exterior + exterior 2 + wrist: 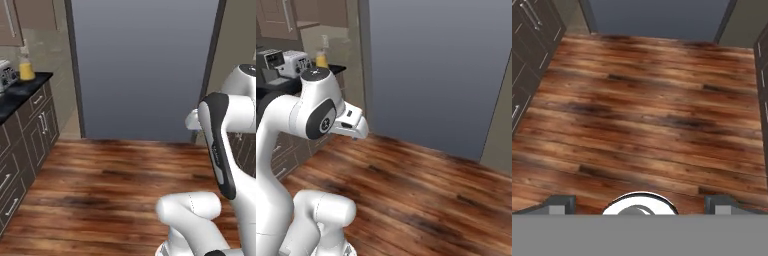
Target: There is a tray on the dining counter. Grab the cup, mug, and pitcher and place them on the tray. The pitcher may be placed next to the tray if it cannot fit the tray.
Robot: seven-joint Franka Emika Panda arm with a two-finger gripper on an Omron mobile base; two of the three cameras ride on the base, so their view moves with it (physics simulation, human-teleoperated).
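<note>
The pitcher, clear with orange liquid, stands far off at the back left on a black-topped counter; it also shows as pitcher in the right base view. Whether this is the dining counter I cannot tell. The tray, cup and mug are out of view. My gripper points down at the wooden floor, open, its dark fingertips set wide apart with nothing between them. The hand hangs at mid-height in front of a grey panel, far from the pitcher.
A silver toaster sits beside the pitcher. Dark drawer cabinets run along the left. A tall grey panel stands straight ahead. Wooden floor lies open between cabinets on both sides of the hand view.
</note>
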